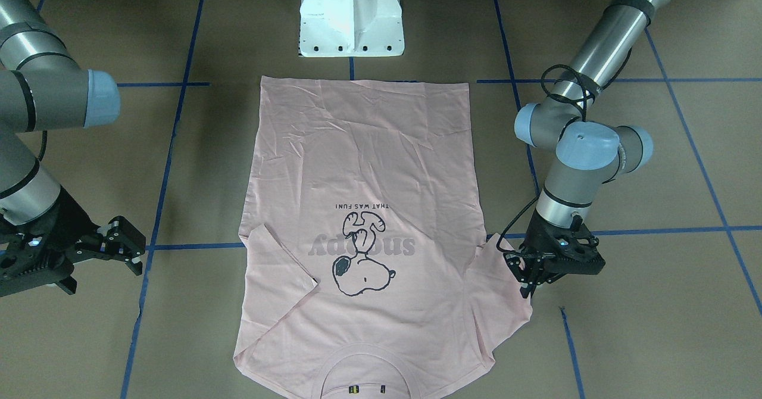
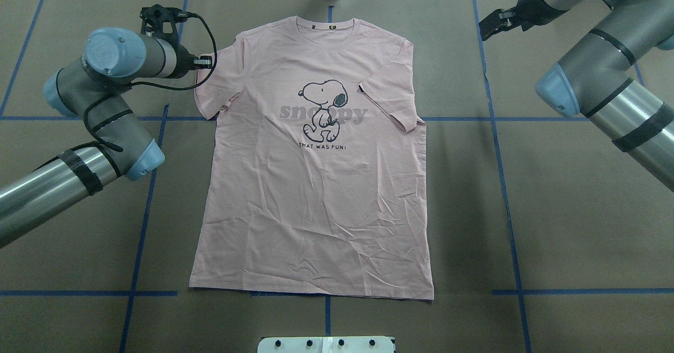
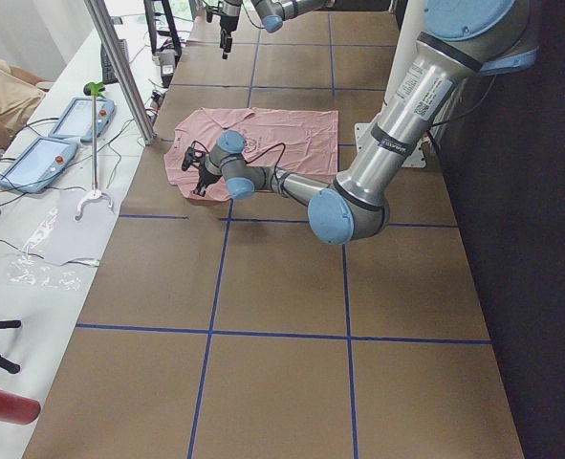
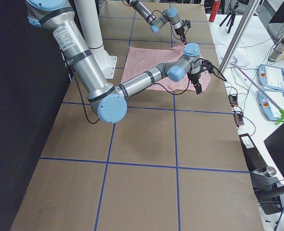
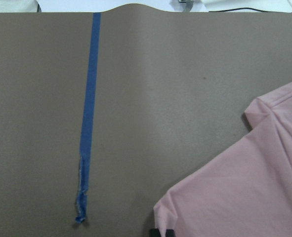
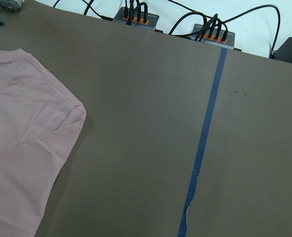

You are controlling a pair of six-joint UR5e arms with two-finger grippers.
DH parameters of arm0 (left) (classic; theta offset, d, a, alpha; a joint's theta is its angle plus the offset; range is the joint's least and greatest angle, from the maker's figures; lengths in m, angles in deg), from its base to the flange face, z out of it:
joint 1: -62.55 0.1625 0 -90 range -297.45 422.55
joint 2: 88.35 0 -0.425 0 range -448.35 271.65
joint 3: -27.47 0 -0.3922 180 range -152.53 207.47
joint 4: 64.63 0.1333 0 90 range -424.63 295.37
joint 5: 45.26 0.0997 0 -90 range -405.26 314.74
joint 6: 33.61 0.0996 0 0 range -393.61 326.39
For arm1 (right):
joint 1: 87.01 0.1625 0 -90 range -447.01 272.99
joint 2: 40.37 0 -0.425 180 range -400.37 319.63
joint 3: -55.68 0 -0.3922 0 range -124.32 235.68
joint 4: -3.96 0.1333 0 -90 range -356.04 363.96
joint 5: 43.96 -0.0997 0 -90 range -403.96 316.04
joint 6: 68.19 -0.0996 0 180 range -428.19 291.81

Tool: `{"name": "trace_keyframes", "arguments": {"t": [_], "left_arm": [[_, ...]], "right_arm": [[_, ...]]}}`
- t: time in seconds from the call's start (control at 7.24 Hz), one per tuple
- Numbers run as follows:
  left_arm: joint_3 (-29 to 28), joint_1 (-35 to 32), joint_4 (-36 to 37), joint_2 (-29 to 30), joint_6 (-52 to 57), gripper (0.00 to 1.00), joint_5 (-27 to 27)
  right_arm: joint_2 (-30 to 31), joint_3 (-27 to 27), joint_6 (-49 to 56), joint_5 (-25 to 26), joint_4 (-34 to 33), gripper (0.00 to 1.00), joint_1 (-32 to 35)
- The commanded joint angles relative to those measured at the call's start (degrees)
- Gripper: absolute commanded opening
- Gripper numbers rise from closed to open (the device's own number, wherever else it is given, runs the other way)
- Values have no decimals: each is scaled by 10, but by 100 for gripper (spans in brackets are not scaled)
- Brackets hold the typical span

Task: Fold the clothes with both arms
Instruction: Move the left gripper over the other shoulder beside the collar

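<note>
Beside left hand [image 1: 528, 277], T-shirt [image 1: 369, 167] (sleeve nearest).

- The left arm [image 1: 604, 39] is a chain of silver-grey metal tubes and dark grey joint housings. Each joint is closed by a rounded light-blue cap [image 1: 586, 140].
- The right arm [image 1: 36, 98] has the same build and colours.
- Black bands [image 2: 84, 173] wrap the tubes of both arms.
- A thin black cable [image 1: 565, 83] runs in loose loops along the left arm to its wrist.
- A white printed label [image 3: 417, 91] sits on the left arm's upper tube.
- The left gripper [image 1: 531, 275] and right gripper [image 1: 131, 247] are black with ridged bodies, each showing a small pale-blue light.
- The white pedestal base [image 1: 351, 15] is boxy, with a row of dark screws [image 1: 340, 48] along its bottom flange.
</note>
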Motion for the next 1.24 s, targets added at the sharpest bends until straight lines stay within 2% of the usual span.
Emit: {"name": "trace_keyframes", "arguments": {"t": [0.0, 0.28, 0.41, 0.55, 0.69, 0.83, 0.97, 1.1], "left_arm": [[72, 3, 148, 31, -59, 0, -3], [44, 42, 247, 105, -114, 0, 29], [-7, 54, 249, 137, -133, 0, 34], [-20, 55, 246, 147, -133, 6, 41], [-21, 60, 247, 152, -123, 78, 41], [-16, 66, 247, 152, -114, 100, 39], [20, 66, 244, 146, -112, 100, 33], [62, 68, 246, 131, -105, 100, 17]], "right_arm": [[1, 0, -3, 0, -1, 100, -1], [1, -1, -3, 0, -1, 100, -1], [1, 0, -3, 0, -1, 100, -2], [1, 0, -4, 1, 0, 100, -4], [1, 0, -9, 0, 0, 100, -5], [-1, 3, -14, 0, 0, 100, -7], [-1, 14, -32, 0, -1, 100, -16], [-1, 29, -103, 0, 0, 100, -41]]}}
